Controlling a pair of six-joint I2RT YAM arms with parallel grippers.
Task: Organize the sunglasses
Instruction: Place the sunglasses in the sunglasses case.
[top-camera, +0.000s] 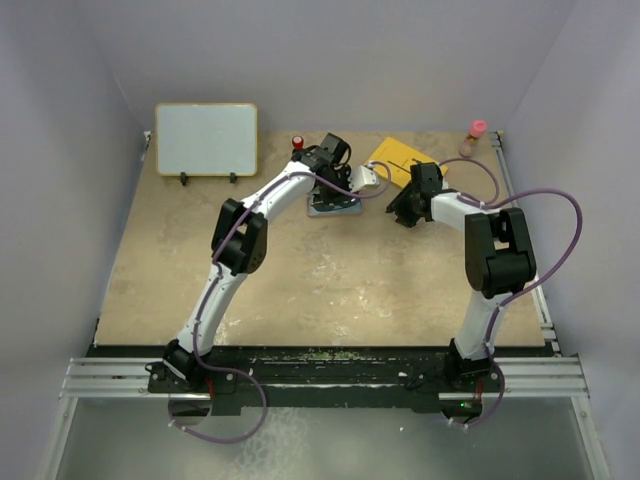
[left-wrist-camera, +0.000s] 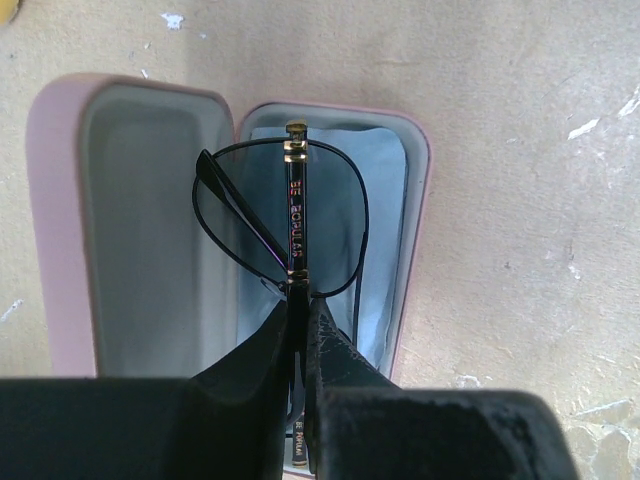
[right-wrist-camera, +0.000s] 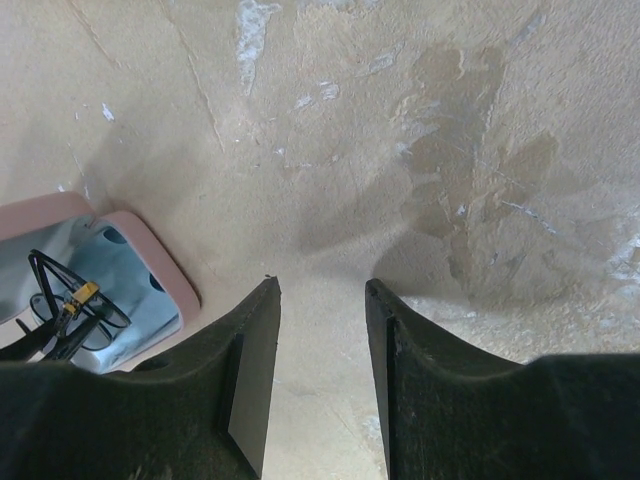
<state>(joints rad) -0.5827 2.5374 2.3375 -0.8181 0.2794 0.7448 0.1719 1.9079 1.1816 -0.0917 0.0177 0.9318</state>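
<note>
Two arms here, left arm (top-camera: 212, 300) and right arm (top-camera: 480, 315), both white-shelled with chunky black joints. Thin purple cables (top-camera: 579, 220) loop off each one (down to the black base plate (top-camera: 320, 372)). Fingers (right-wrist-camera: 250, 395) are matte black, scuffed.

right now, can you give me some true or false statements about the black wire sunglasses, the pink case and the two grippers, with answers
1. The left gripper is shut on an arm of the thin black wire-framed sunglasses. True.
2. The pink oblong case is closed. False: it lies open, its grey inside showing.
3. The light blue cloth lies inside one half of the case. True.
4. The right gripper holds the cloth. False: its jaws stand open and empty over the bare table.
</note>
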